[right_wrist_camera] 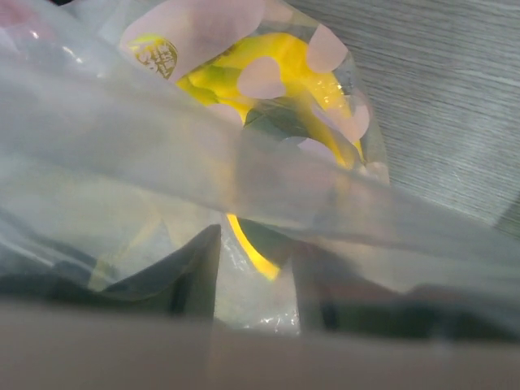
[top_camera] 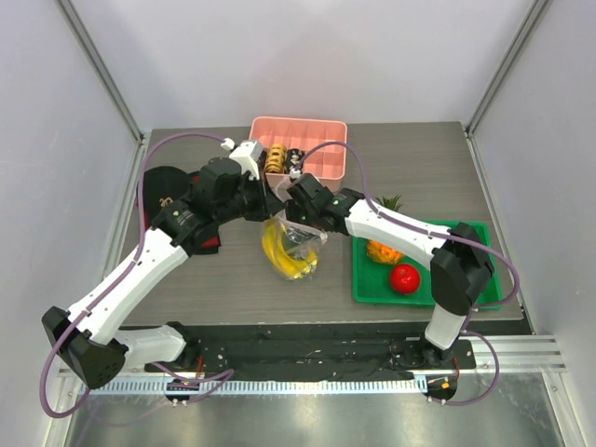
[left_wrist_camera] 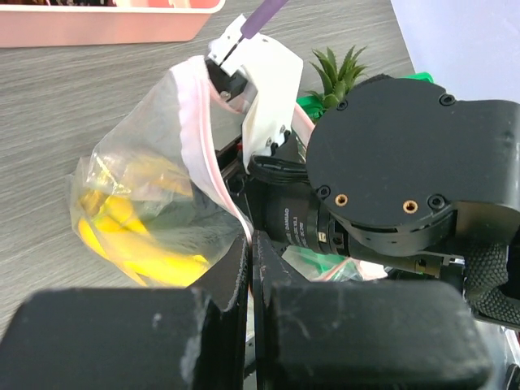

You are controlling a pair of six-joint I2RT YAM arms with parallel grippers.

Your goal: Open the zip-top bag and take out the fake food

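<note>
Left gripper (left_wrist_camera: 250, 244) is seen clenched on the pink zip rim of the zip-top bag (left_wrist_camera: 138, 179), which is held mouth-up at table centre. The right gripper (right_wrist_camera: 254, 244) is reaching through the open mouth into the bag, jaws parted, with nothing clamped. The bag is judged opened. A pineapple (top_camera: 383, 250) and one red fruit (top_camera: 404, 277) are laid on the green tray (top_camera: 372, 284) at 3 o'clock of the bag, and the banana (left_wrist_camera: 122, 236) is left inside. A sticker (right_wrist_camera: 154, 53) with a gold mark is noted on the film, but nothing on it can be read.
</note>
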